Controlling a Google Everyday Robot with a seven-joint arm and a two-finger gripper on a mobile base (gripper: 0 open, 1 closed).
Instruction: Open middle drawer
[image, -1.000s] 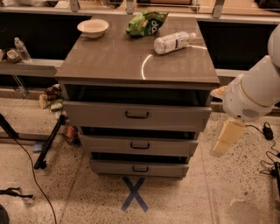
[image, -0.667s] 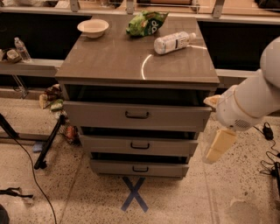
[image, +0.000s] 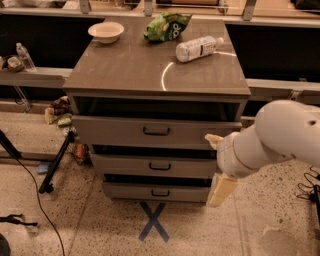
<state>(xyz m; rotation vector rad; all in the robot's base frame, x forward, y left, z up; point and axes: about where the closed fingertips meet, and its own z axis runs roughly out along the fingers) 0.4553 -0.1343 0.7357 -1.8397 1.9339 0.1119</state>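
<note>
While the grey cabinet (image: 150, 75) fills the frame's centre w/ three drawers stepped down its front, the white arm (image: 280, 135) comes in from the right edge. Middle drawer (image: 125, 165) sits centre, just below the taller top drawer (image: 110, 131), dark gap above it, small loop handle (image: 160, 166) untouched. Gripper (image: 220, 175) hangs lower right, beside that drawer's right end; it's fully open. Up top: bottle (image: 199, 48) on its side, green bag (image: 166, 27), bowl (image: 105, 31).
</note>
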